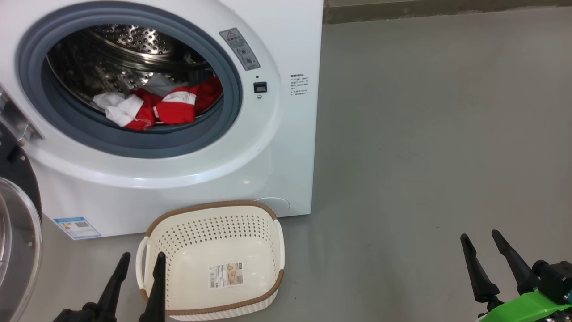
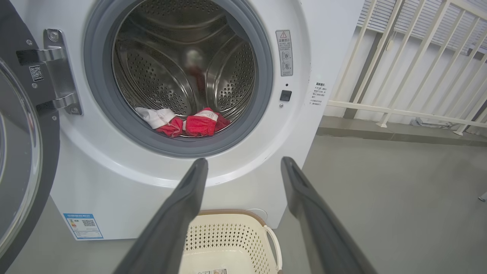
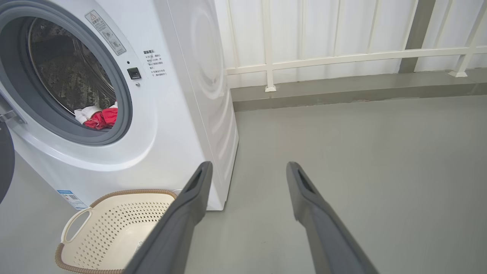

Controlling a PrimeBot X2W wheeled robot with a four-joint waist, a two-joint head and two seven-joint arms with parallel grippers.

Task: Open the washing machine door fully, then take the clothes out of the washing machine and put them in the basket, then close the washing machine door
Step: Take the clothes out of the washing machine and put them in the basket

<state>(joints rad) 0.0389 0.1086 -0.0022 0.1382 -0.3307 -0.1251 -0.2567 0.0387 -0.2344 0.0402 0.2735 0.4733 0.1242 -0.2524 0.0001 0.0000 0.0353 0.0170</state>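
Task stage: step 1 of 3 judged done; steps 2 and 3 not yet begun.
Washing machine door [image 1: 15, 241]: swung wide open, to the left of the left end effector [image 1: 143, 256]; glass bowl faces outward.
Left end effector state: 2 fingers spread apart, nothing between them.
Right end effector [image 1: 480, 235] state: 2 fingers spread apart, nothing between them; it hangs over bare floor [image 1: 424, 134].
Washing machine [image 1: 277, 147]: directly ahead of the left end effector; ahead and to the left of the right end effector.
Drum [image 1: 134, 44] contents: the clothes [image 1: 165, 107], red with white patches, bunched at the bottom front just behind the gasket [image 1: 134, 143]. None hang over the lip.
Clothes position: ahead of and above the left end effector fingertips, mostly left of the gap between them in the left wrist view; well apart from the right end effector.
Basket [image 1: 214, 228] position: on the floor against the machine's front, just ahead of and below the left end effector; to the left of the right end effector.
Basket contents: no garment; a paper label [image 1: 226, 274] on its bottom.
Remaining work: lift all clothes from the drum, place them in the basket, shut the door.
Next move, judged: the left end effector is the better placed to reach up into the opening.
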